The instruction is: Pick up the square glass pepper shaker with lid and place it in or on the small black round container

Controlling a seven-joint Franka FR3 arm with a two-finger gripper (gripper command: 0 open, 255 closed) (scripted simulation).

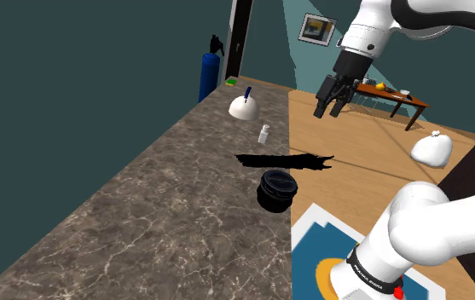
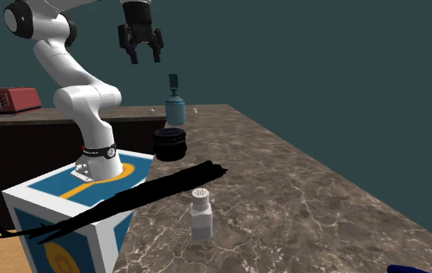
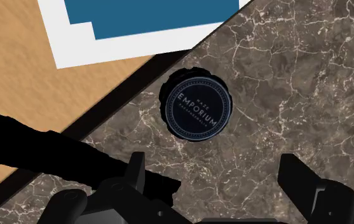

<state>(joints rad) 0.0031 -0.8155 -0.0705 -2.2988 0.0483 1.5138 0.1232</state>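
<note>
The pepper shaker (image 1: pixel 264 134) (image 2: pixel 200 213) is a small pale square bottle with a perforated lid, standing upright on the marble counter. The small black round container (image 1: pixel 277 189) (image 2: pixel 171 144) (image 3: pixel 195 104) sits closer to the stand, its lid printed "Emporium". My gripper (image 1: pixel 330 109) (image 2: pixel 142 54) (image 3: pixel 210 172) hangs high above the counter, open and holding nothing. In the wrist view the container lies ahead of the spread fingers (image 3: pixel 294 172). The shaker stands beyond the container, away from the stand.
The marble counter (image 1: pixel 167 213) stretches along a dark teal wall. A white dome-shaped object (image 1: pixel 243 106) and a blue bottle (image 1: pixel 209 75) (image 2: pixel 174 106) stand at its far end. The blue-and-white stand (image 2: pixel 67 209) borders the counter. A jagged black stick-like object lies across the surface.
</note>
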